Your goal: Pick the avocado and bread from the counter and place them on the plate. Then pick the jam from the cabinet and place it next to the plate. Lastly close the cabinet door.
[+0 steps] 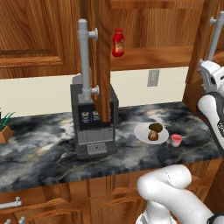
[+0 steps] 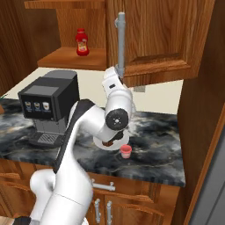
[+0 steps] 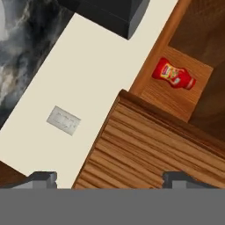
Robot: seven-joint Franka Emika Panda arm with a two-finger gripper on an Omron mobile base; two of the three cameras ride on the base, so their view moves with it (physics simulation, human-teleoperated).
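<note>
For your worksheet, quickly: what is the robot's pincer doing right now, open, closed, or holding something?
Pincer: open and holding nothing; its two tips stand wide apart in the hand view, facing the wooden cabinet door.

The counter (image 1: 52,144) was dark marble veined pale grey; the jam (image 1: 176,140) pink-red; the plate (image 1: 141,131) white; the bottle (image 1: 117,43) red.

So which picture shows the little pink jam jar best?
The left base view: the jam stands in the open on the counter, just right of the plate, with nothing in front of it. In the right base view the jar is clear too, but the robot's arm crowds it and covers most of the plate.
</note>
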